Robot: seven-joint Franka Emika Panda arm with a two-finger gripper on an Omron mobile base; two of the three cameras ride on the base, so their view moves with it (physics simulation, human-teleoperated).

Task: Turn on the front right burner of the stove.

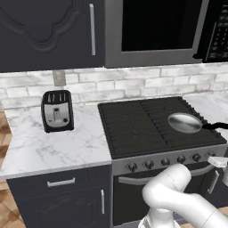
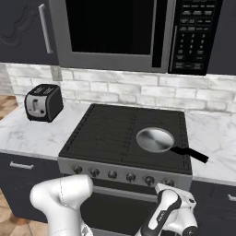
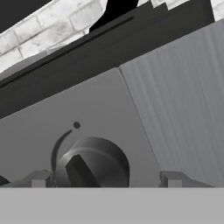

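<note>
Your gripper point(image 3: 106, 180) sits with jaws spread wide around a round knob point(image 3: 93, 164) on the stove point(image 2: 124, 173) front strip. Six knobs line it. The front right burner point(image 2: 159, 154) lies under one silver pan point(image 2: 155, 139); one toaster point(image 2: 43, 102) stands on the marble counter point(image 1: 53, 144).

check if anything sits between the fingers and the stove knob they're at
Nothing visible does. In the hand view the knob lies between the two fingers, on the stove front strip, with no object in front of it.

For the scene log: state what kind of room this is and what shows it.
A home-style kitchen, rendered: a stove with a pan on it, a microwave above, and a toaster on the marble counter.
</note>
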